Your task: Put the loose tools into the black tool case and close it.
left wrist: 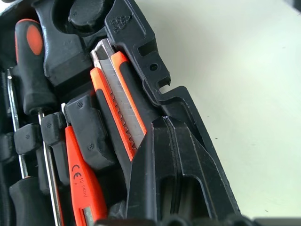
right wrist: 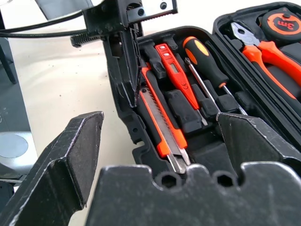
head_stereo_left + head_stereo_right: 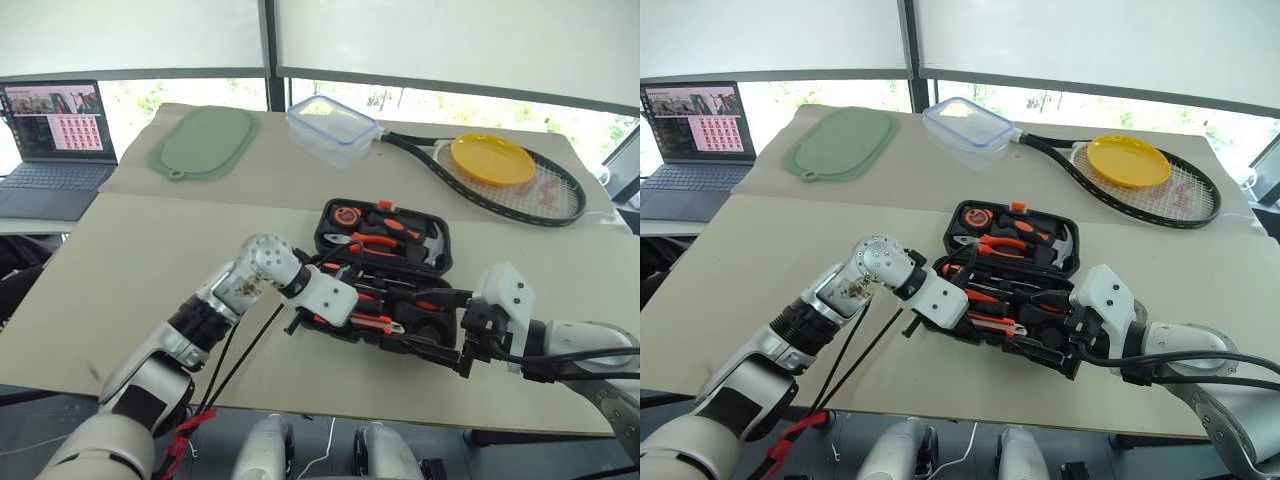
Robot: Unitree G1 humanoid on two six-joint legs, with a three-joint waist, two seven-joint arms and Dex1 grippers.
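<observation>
Left pincer (image 2: 123, 56) clenched beside utility knife (image 1: 117, 99); right pincer (image 2: 160, 141) spread, empty.

Laptop (image 3: 52, 140), green mat (image 3: 205, 142), clear box (image 3: 332, 129), yellow plate (image 3: 492, 159) on racket (image 3: 520, 185).

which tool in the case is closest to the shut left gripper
The utility knife, with its steel blade showing, lies right beside the left gripper at the case's edge; the screwdrivers sit farther in.

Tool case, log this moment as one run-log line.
tool case: open on table | utility knife: in its recess | left gripper: jaws shut, at knife end | right gripper: jaws open at case's near edge
</observation>
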